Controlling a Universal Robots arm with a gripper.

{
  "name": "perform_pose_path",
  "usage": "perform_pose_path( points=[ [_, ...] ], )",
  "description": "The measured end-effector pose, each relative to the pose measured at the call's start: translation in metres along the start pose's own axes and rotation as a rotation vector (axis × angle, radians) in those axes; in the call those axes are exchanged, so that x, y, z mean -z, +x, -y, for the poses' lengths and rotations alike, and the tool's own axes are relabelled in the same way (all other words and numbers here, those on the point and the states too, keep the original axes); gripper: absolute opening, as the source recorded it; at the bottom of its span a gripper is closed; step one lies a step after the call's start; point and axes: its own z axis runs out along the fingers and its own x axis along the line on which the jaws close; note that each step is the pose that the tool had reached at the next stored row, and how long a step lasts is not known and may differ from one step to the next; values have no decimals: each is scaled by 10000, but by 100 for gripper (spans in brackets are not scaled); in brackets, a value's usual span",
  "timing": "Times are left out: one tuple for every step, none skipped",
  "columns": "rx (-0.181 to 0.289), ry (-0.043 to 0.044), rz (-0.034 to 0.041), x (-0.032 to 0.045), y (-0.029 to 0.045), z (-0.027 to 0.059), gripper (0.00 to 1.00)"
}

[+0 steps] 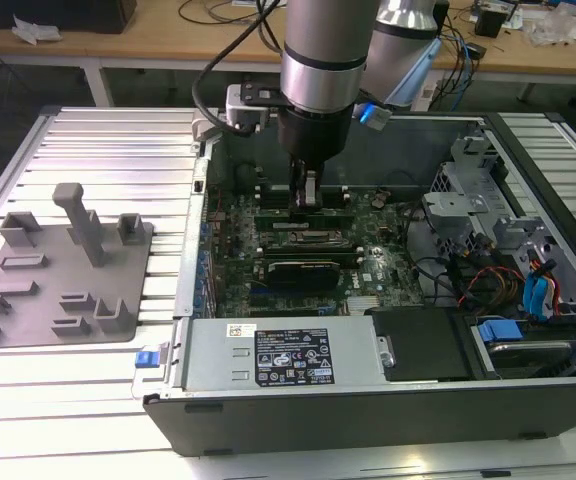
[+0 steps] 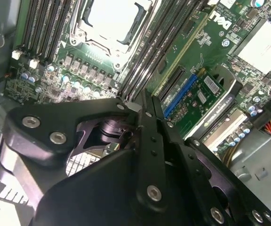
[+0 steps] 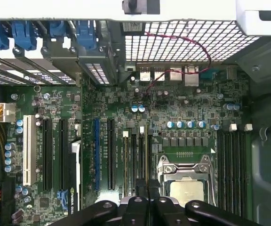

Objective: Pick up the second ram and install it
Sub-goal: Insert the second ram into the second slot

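My gripper (image 1: 308, 190) reaches down inside the open computer case, over the memory slots between the CPU socket and the graphics card on the dark green motherboard (image 1: 368, 270). Its black fingers stand pressed together, shut, in both wrist views (image 2: 147, 106) (image 3: 147, 188). A thin green edge, the second ram (image 3: 147, 155), is held upright between the fingertips, above the slots beside the CPU socket (image 3: 185, 176). Another thin green edge (image 3: 126, 160) stands in a slot.
The grey holder tray (image 1: 63, 270) with posts lies outside the case on the exterior view's left. The power supply (image 1: 278, 355) runs along the case's near side. Drive cages and cables (image 1: 528, 300) crowd the exterior view's right. A graphics card (image 2: 206, 94) lies near the slots.
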Motion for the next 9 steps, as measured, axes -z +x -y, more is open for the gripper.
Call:
perform_pose_path(
  points=[
    [0, 0, 0, -47, 1, 2, 9],
    [0, 1, 1, -65, 1, 3, 9],
    [0, 0, 1, -85, 2, 4, 9],
    [-2, 0, 1, -104, 2, 6, 9],
    [-1, 1, 1, -118, 2, 19, 9],
    [0, 1, 0, -128, 3, 34, 9],
    [-1, 0, 0, -136, 3, 46, 9],
    [0, 0, 1, -142, 3, 55, 9],
    [0, -1, 0, -151, 3, 75, 9]
  ],
)
